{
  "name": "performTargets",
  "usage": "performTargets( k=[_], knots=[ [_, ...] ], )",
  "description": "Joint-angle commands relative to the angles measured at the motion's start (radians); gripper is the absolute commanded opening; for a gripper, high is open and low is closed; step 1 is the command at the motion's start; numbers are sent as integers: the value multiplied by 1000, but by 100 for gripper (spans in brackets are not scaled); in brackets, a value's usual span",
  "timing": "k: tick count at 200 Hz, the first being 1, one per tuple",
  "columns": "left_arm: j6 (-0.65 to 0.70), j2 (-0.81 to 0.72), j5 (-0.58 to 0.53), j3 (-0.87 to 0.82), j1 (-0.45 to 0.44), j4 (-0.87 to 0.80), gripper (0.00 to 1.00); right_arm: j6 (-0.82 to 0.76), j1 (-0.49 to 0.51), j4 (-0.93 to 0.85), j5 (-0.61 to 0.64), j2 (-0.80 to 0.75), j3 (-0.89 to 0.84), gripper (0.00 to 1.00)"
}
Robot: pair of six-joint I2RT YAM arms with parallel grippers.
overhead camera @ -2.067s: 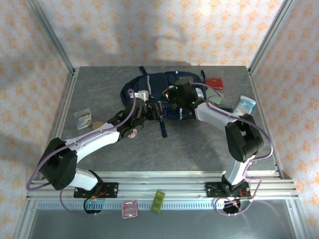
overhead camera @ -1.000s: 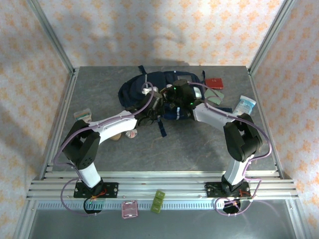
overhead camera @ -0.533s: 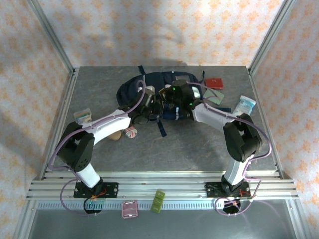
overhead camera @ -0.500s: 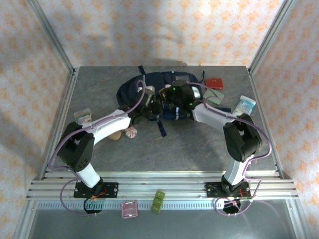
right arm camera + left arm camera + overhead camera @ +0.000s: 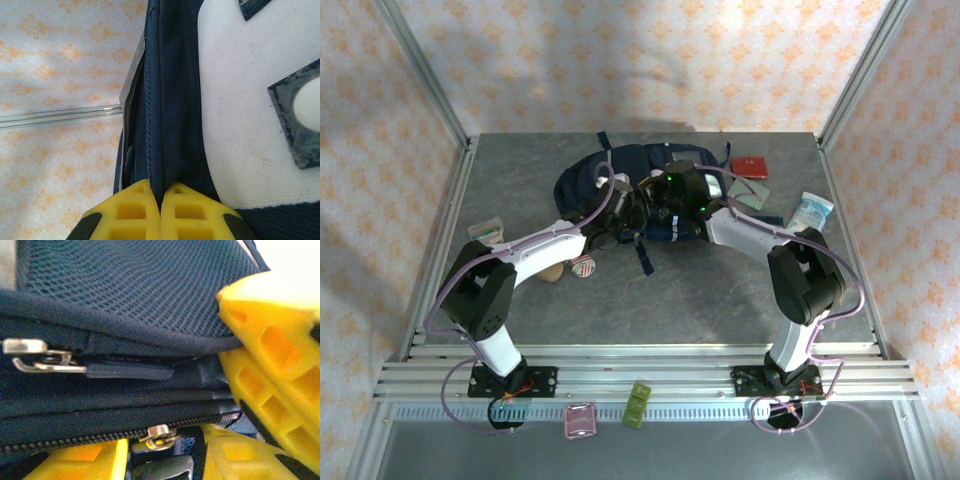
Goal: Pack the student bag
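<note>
The student bag (image 5: 620,170), navy with grey-white patches, lies at the back middle of the table. My right gripper (image 5: 657,192) sits on its near side and is shut on a fold of navy fabric (image 5: 167,125), right gripper (image 5: 161,192) fingers pressed together beside a white patch (image 5: 235,125). My left gripper (image 5: 623,207) is against the bag just left of it. In the left wrist view the left gripper (image 5: 162,452) stands open, its yellow fingers either side of a metal zipper slider (image 5: 160,432) on a closed zip. A second slider (image 5: 35,355) with a dark tab sits higher.
A red book (image 5: 752,165) and a light-blue packet (image 5: 812,211) lie right of the bag. A small box (image 5: 487,232), a round striped item (image 5: 583,265) and a tan item (image 5: 553,272) lie to the left. Pink (image 5: 580,420) and green (image 5: 638,405) pieces rest on the front rail.
My left arm has swung from near the round item up to the bag's zip, and its jaws have parted from shut. The right gripper has kept its pinch on the bag.
</note>
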Motion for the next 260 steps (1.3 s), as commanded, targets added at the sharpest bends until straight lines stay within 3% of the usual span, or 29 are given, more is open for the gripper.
performTargets(
  k=[1, 25, 44, 68, 79, 113, 135, 156, 169, 175, 207, 223, 249, 260],
  knots=[
    [0, -27, -17, -44, 12, 117, 16, -9, 14, 161, -31, -29, 35, 0],
    [14, -71, -18, -91, 13, 170, 16, -11, 14, 162, -30, -31, 30, 0],
    [21, -77, -26, -92, 21, 150, 3, -9, 14, 163, -34, -26, 37, 0],
    [21, -88, -14, -107, 23, 176, 2, -12, 14, 155, -34, -25, 42, 0],
    [20, -99, -4, -130, 23, 221, 3, -14, 14, 152, -34, -23, 40, 0],
    [16, -76, 55, -133, 23, 292, 27, -8, 14, 159, -45, -21, 38, 0],
    [4, -84, 84, -189, 23, 422, 28, -7, 14, 162, -46, -23, 35, 0],
    [-2, -76, 82, -199, 25, 446, 28, -5, 14, 164, -45, -26, 28, 0],
    [-3, -69, 89, -200, 26, 469, 14, -6, 14, 166, -46, -28, 27, 0],
    [-6, -68, 90, -205, 26, 486, 12, -6, 14, 166, -46, -27, 27, 0],
    [-16, -93, 117, -260, 28, 598, 16, -4, 14, 168, -45, -29, 17, 0],
    [-14, -94, 121, -264, 28, 593, 23, -5, 14, 170, -44, -31, 12, 0],
    [-44, -97, 173, -310, 34, 699, 18, -5, 14, 169, -43, -31, 11, 0],
    [-58, -98, 179, -323, 35, 724, 24, -5, 14, 169, -42, -32, 9, 0]
  ],
)
